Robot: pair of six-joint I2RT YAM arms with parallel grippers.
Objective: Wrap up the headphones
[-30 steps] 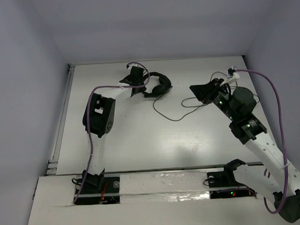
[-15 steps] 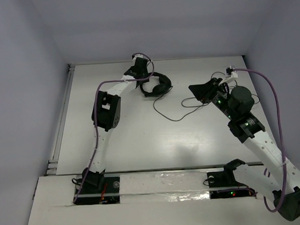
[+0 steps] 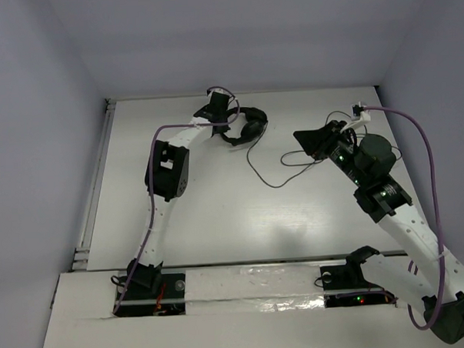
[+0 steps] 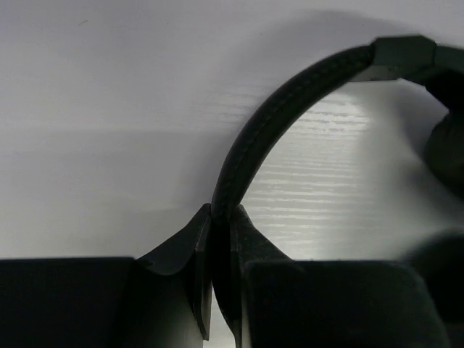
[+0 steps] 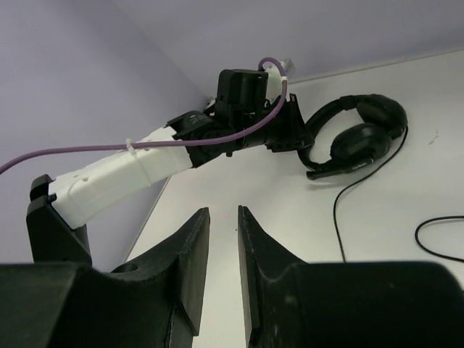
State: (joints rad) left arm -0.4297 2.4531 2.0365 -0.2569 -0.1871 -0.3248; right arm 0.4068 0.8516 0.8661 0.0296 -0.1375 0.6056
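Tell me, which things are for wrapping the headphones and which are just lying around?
For the job:
- headphones
- thin black cable trailing from them
- left gripper, pinching the headband
- right gripper, holding nothing

Just there:
- purple robot cables
- table

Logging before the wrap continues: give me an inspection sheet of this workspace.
Surface: white tabletop, faint glare.
Job's things: black over-ear headphones at the far side; their thin black cable trails loose toward the right arm.
Clutter: nothing seen.
Claws: left claw shut on the padded headband; right claw narrowly parted, nothing seen between its fingers.
Cables: thick purple robot cables run along both arms.
Surroundings: plain pale walls on three sides.
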